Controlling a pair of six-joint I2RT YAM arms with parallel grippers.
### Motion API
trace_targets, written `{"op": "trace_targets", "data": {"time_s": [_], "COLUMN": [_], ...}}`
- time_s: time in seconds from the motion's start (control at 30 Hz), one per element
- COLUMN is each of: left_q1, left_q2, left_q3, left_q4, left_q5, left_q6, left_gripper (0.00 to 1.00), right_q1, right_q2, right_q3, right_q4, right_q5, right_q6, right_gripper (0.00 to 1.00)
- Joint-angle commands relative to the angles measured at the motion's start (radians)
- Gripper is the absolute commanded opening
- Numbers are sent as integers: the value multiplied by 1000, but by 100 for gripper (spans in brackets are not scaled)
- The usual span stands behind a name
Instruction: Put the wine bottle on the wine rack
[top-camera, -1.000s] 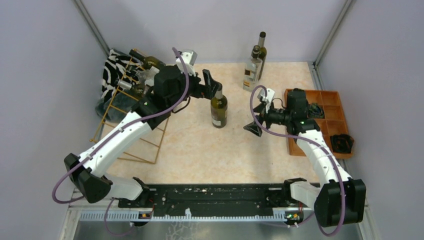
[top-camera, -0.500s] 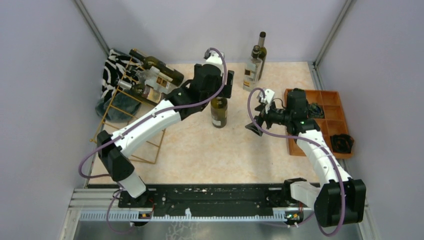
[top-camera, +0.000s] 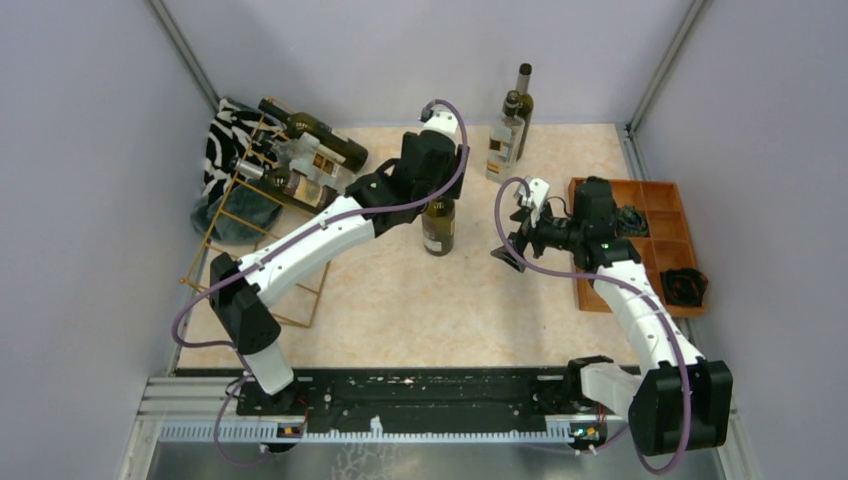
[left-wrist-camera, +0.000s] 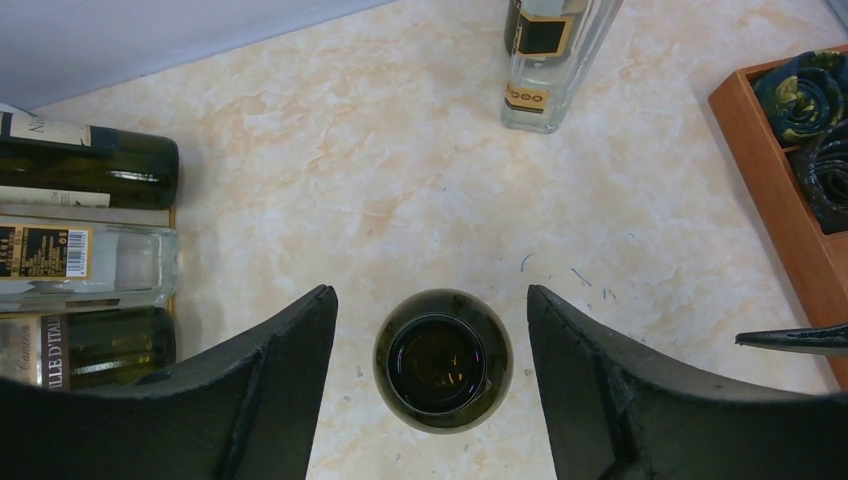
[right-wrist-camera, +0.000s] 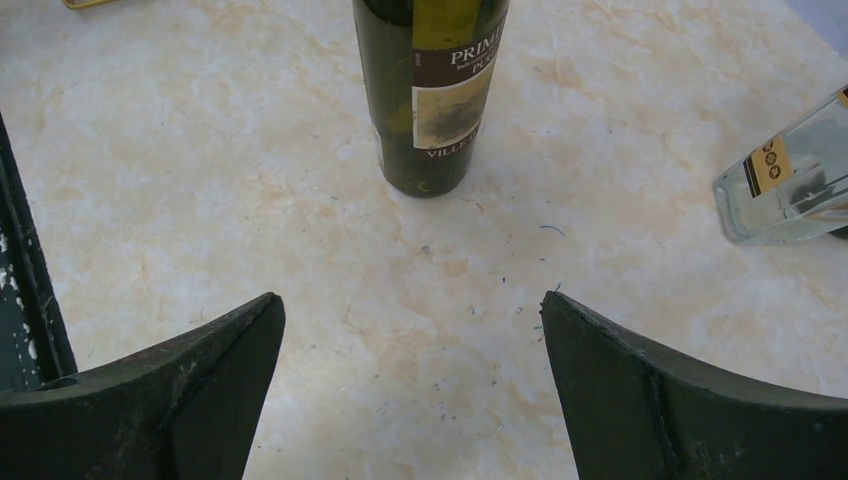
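- Table: pale marbled top, beige with orange veins, a few small dark scuffs visible in the wrist views.
- Room: plain grey-lilac walls on three sides, metal posts in the two back corners. A black rail runs along the near edge and carries both arm bases.
- Wine bottle: dark green, upright on the table near the middle, well apart from the wine rack. It is not on the rack.
- Wine rack: gold wire frame, slanted, at the left side by the wall. Three bottles lie on its upper part. A zebra-print cloth sits behind it.
- Left gripper: directly above the wine bottle, looking down its neck. Jaws spread, one finger on each side of the bottle top, a gap showing on both sides; nothing pinched.
- Right gripper: jaws spread wide, holding nothing, low over bare table to the right of the wine bottle, label side facing it.
- Back wall: a clear bottle and a taller dark bottle stand just beside each other.
- Right side: orange-brown wooden tray with compartments; dark bundled items in some, too small to identify.
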Motion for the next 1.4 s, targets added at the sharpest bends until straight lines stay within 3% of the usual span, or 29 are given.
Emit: {"op": "trace_targets", "data": {"time_s": [0.0,0.17,0.3,0.4,0.47,0.53,0.73,0.83,1.07,1.37], "left_q1": [-7,-7,-7,-8,-7,-7,0,45,220,373], "left_q2": [13,29,35,33,27,12,-111,-173,-255,-307], "left_q3": [18,15,16,16,14,4,-101,-155,-237,-305], "left_q4": [-9,-14,-18,-21,-21,-7,132,199,281,323], "left_q5": [-8,-3,4,17,29,48,120,259,603,835], "left_q6": [15,10,12,21,37,60,141,150,20,-145], "left_gripper": [72,66,54,35,13,0,0,0,0,0], "right_q1": [-4,-4,-4,-3,-4,-4,-4,-4,-4,-4], "right_q2": [-33,-38,-40,-41,-39,-39,-44,-45,-48,-48], "right_q3": [7,7,6,5,4,3,1,1,0,-5], "right_q4": [19,20,22,22,22,21,24,25,29,36], "right_q5": [-17,-20,-26,-31,-35,-35,-49,-57,-74,-82], "right_q6": [-22,-25,-24,-24,-25,-27,-23,-21,-10,-2], "right_gripper": [98,98,98,98,98,98,98,98,98,98]}}
